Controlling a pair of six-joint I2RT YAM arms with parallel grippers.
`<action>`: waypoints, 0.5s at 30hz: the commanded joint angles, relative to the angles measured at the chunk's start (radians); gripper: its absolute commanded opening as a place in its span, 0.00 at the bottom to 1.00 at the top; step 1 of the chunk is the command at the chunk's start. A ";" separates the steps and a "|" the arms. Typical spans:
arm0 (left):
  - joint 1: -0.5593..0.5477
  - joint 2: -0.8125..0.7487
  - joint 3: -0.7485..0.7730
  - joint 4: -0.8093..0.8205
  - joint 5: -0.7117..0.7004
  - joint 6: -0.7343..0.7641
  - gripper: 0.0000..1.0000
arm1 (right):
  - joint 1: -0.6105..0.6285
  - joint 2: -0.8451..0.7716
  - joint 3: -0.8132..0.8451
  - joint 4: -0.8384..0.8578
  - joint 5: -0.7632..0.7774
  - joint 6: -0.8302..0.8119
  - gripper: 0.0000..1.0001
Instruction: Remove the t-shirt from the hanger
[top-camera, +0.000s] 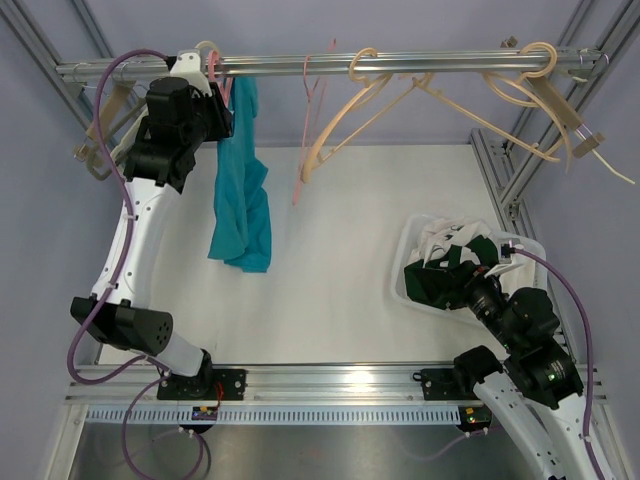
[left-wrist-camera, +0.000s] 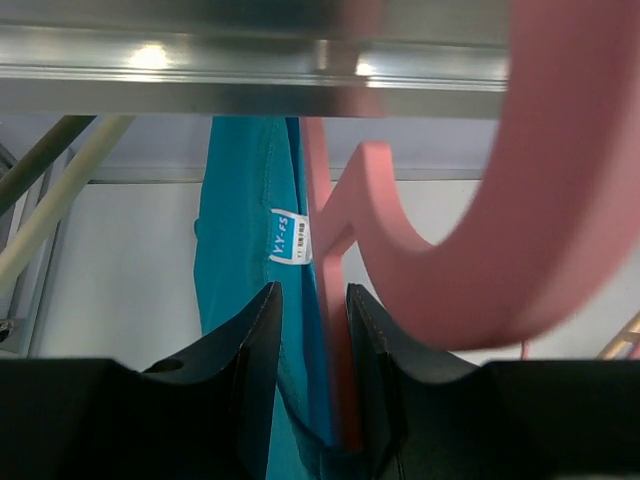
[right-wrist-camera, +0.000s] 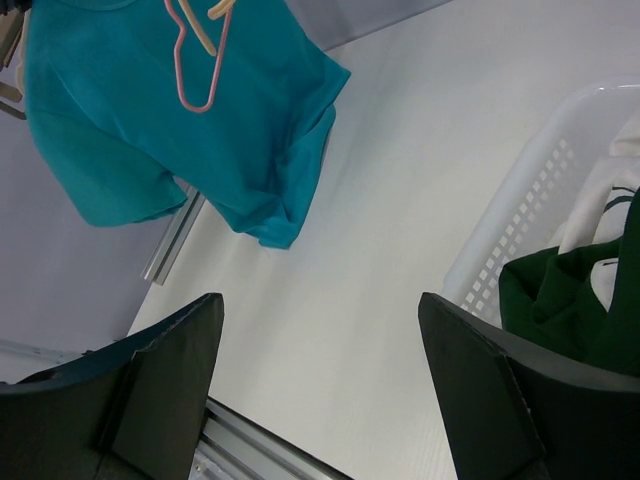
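Worktop: one white worktop (top-camera: 330, 290) inside a metal frame.
Rail: one metal rail (top-camera: 440, 63) runs across the far side, above the worktop.
Arms: two. The left arm (top-camera: 130, 230) reaches up to the rail's left end, and the right arm (top-camera: 530, 330) bends over the basket.
Basket: one white basket (top-camera: 402, 275) stands at the right of the worktop. It holds a dark green garment (right-wrist-camera: 560, 290) and white cloth (top-camera: 445, 235).
T-shirt: one teal t-shirt (top-camera: 238, 190) hangs from the rail's left end on the hanger. Its hem falls clear above the worktop.
Hangers: two are pink. The hanger (left-wrist-camera: 560, 200) carries the t-shirt, and a bare pink hanger (top-camera: 305, 130) hangs near mid-rail. The cream hangers (top-camera: 345, 130) spread along the rail and overlap, so I cannot tell their exact number.
Left pincer (left-wrist-camera: 312, 300): it sits just under the rail with its fingers drawn close. They straddle the t-shirt's neck fabric, with the hanger's pink bar between them.
Right pincer (right-wrist-camera: 320, 305): its fingers are spread wide with nothing between them. It is by the basket's near-left rim, well apart from the t-shirt.
Label: one white neck label (left-wrist-camera: 290, 238) shows just above the left pincer's fingers.
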 joint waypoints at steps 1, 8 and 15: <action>0.000 0.019 0.046 0.034 -0.072 0.036 0.35 | -0.001 0.008 -0.005 0.036 -0.059 -0.005 0.87; -0.020 0.029 0.054 0.079 -0.092 0.050 0.29 | -0.001 0.031 -0.034 0.085 -0.102 0.015 0.86; -0.035 0.041 0.085 0.080 -0.113 0.076 0.30 | -0.001 0.046 -0.028 0.093 -0.114 0.012 0.85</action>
